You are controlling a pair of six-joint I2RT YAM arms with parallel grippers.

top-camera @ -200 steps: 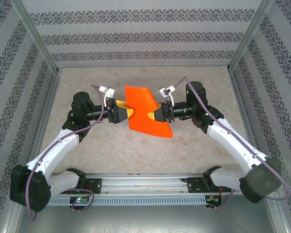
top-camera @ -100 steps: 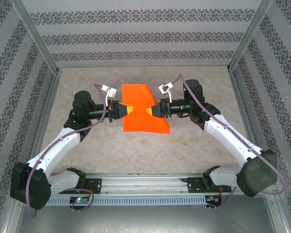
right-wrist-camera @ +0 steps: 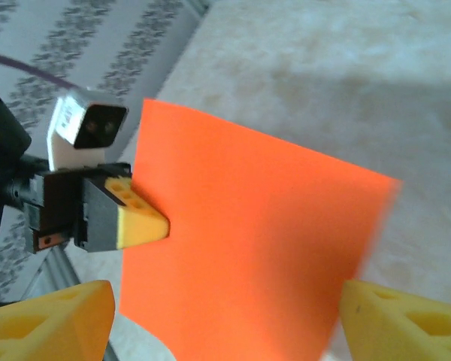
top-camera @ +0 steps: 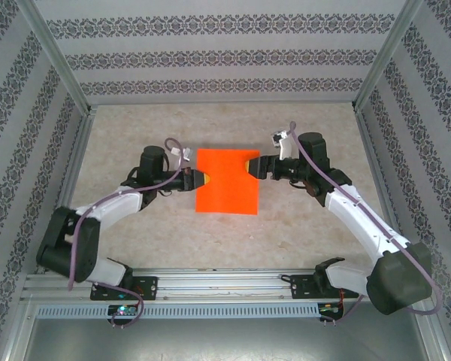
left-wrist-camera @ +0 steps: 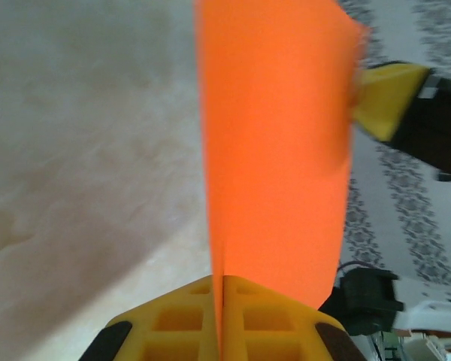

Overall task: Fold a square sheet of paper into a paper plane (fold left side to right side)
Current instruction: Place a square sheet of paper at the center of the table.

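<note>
Holding the square sheet of thin orange-red paper (top-camera: 225, 184) out between the two arms, over the middle of the mottled beige surface (top-camera: 308, 226), I have it gripped on one side only. The left fingers (left-wrist-camera: 177, 323) are clenched on the middle of its left edge. In the left wrist view the paper runs edge-on straight out of the seam between them. The right fingers (right-wrist-camera: 52, 316) are released and spread wide, with the sheet's right edge in front of the gap and nothing pinched. From above they sit at the upper part of that edge, touching it or just beside it; I cannot tell which. The sheet looks flat and uncreased. I judge it hangs well off the surface, though the overhead view doesn't settle that.

I read the step in hand as setting up the left-over-right fold. To do it well, I'd get the sheet lying flat first, then have the right fingers pin the right edge so it cannot slide. The left edge should travel over in a low arc rather than a drag. Paper this thin will sag or twist from a single hold, so I'd move slowly. I'd match the corners before pressing any crease, then press from the middle outward.
</note>
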